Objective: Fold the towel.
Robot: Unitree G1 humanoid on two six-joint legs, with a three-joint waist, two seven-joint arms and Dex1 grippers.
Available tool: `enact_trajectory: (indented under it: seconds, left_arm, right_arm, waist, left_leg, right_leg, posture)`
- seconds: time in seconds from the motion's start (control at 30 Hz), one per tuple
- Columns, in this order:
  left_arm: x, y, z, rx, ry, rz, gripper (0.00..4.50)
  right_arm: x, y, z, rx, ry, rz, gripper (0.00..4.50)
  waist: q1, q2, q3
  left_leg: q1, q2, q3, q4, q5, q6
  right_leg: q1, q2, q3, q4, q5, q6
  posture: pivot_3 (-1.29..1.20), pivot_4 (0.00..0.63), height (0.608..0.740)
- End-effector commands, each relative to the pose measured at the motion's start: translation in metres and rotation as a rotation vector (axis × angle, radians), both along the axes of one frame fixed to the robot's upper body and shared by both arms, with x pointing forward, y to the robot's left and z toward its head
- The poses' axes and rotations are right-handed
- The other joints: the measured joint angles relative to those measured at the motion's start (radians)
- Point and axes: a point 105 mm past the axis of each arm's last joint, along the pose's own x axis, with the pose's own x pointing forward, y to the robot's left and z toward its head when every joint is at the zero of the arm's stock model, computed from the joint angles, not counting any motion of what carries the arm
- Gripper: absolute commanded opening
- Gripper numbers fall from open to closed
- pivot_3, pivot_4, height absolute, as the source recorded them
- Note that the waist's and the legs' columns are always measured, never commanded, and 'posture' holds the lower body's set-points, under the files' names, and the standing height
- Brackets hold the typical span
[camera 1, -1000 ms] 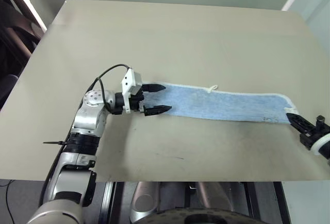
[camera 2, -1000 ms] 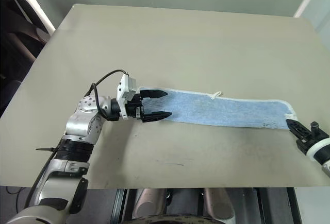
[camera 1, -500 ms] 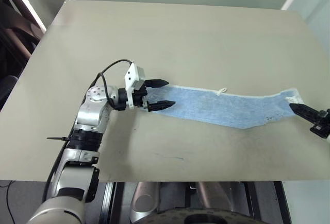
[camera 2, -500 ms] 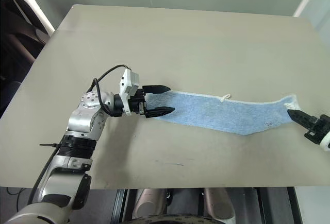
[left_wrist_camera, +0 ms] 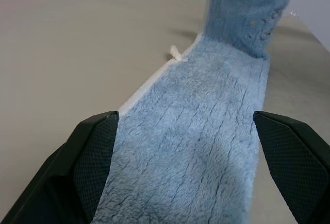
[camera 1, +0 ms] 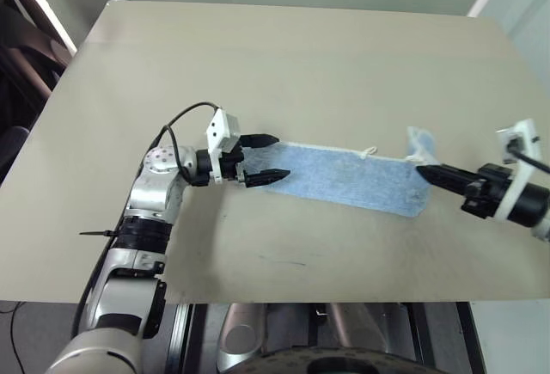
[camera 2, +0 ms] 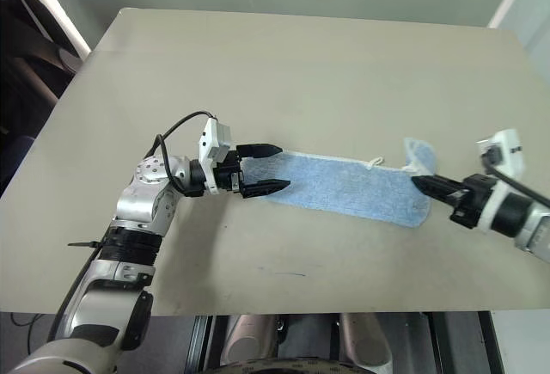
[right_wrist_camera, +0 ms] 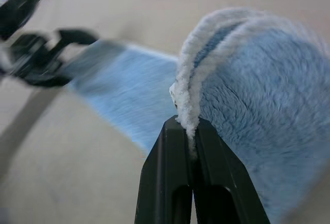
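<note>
While I watched: the towel (camera 1: 352, 176) lay on the tabletop (camera 1: 284, 64).
Left end effector (camera 1: 268, 157): spread, straddling its near end.
Right end effector (camera 1: 423, 168): pinching its raised white-edged end.

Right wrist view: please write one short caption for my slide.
Right pincer shut on the towel's white-edged end, lifted above the table.

The worktop (camera 1: 284, 56) lies bare above and below the towel. Mid-frame, the towel (camera 1: 344, 176) spans between the left hand (camera 1: 268, 158) and right hand (camera 1: 421, 168), its right end raised.
</note>
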Motion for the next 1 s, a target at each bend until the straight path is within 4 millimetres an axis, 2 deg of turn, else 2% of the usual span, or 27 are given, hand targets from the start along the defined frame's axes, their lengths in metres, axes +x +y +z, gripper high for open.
enact_trajectory:
  seconds: [0.03, 0.2, 0.33, 0.53, 0.67, 1.0]
  left_arm:
    - [0.000, -0.002, 0.002, 0.000, -0.029, -0.011, 4.50]
    - [0.001, -0.002, -0.002, 0.005, -0.031, -0.015, 4.50]
    - [0.002, -0.002, -0.003, 0.006, -0.033, -0.014, 4.50]
    - [0.000, 0.001, -0.006, 0.011, -0.034, -0.013, 4.50]
    - [0.001, 0.001, -0.006, 0.014, -0.037, -0.012, 4.50]
    - [0.002, 0.000, 0.002, -0.004, -0.049, -0.021, 4.50]
  right_arm:
    - [0.000, 0.024, -0.002, -0.009, -0.012, 0.080, 0.06]
    - [0.007, 0.041, -0.019, -0.013, 0.014, 0.129, 0.06]
    - [0.018, 0.043, -0.035, -0.061, 0.032, 0.106, 0.06]
    - [0.026, 0.048, -0.037, -0.042, 0.016, 0.096, 0.06]
    - [0.028, 0.050, -0.036, -0.033, 0.009, 0.101, 1.04]
    - [0.012, 0.052, -0.018, 0.024, -0.042, 0.167, 4.49]
  waist:
    - [0.001, 0.000, 0.000]
    - [0.001, 0.000, 0.000]
    - [0.000, 0.000, 0.000]
    - [0.000, 0.000, 0.000]
    - [0.000, 0.000, 0.000]
    - [0.001, 0.000, 0.000]
  left_leg:
    - [0.000, 0.000, 0.000, 0.000, 0.000, 0.000]
    - [0.000, 0.000, 0.000, 0.000, 0.000, 0.000]
    - [0.000, 0.000, 0.000, 0.000, 0.000, 0.001]
    - [0.000, 0.000, 0.000, 0.000, 0.001, 0.001]
    - [0.000, 0.000, 0.000, 0.000, 0.001, 0.001]
    - [0.000, 0.000, 0.000, 0.000, 0.001, 0.000]
  right_leg:
    - [0.000, 0.000, 0.000, 0.000, 0.000, 0.001]
    - [0.000, 0.000, 0.000, 0.000, 0.005, 0.003]
    - [0.000, 0.000, 0.000, 0.000, 0.009, -0.003]
    - [-0.001, 0.000, 0.000, 0.001, 0.010, -0.004]
    - [0.000, 0.000, 0.000, 0.000, 0.010, -0.005]
    - [0.000, 0.000, 0.000, 0.001, 0.006, -0.011]
  posture:
    - [0.00, 0.150, 0.697]
    - [0.00, 0.150, 0.697]
    - [0.00, 0.150, 0.697]
    - [0.00, 0.150, 0.697]
    - [0.00, 0.150, 0.697]
    - [0.00, 0.150, 0.697]
